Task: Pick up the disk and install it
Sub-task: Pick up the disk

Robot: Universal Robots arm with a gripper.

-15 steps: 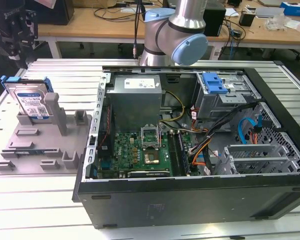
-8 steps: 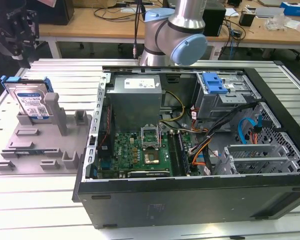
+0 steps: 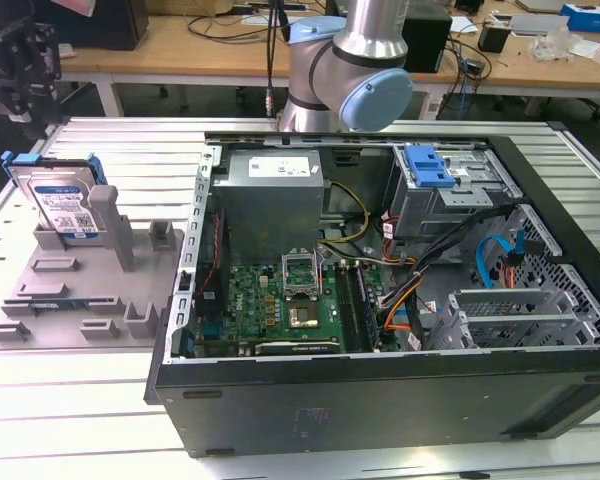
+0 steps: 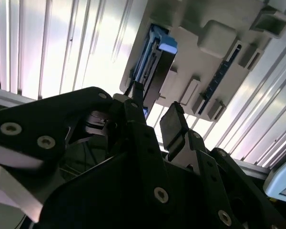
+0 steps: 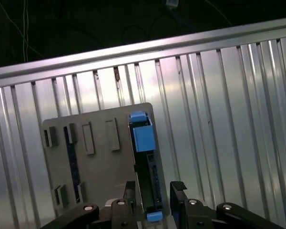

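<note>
The jaws are open and hold nothing; the gripper hangs above the disk, lined up with it but apart from it. The disk stands on its edge in a slot of the grey holder plate on the ribbed metal table. Beside the plate, toward the exterior view's right, lies the open computer case.
</note>
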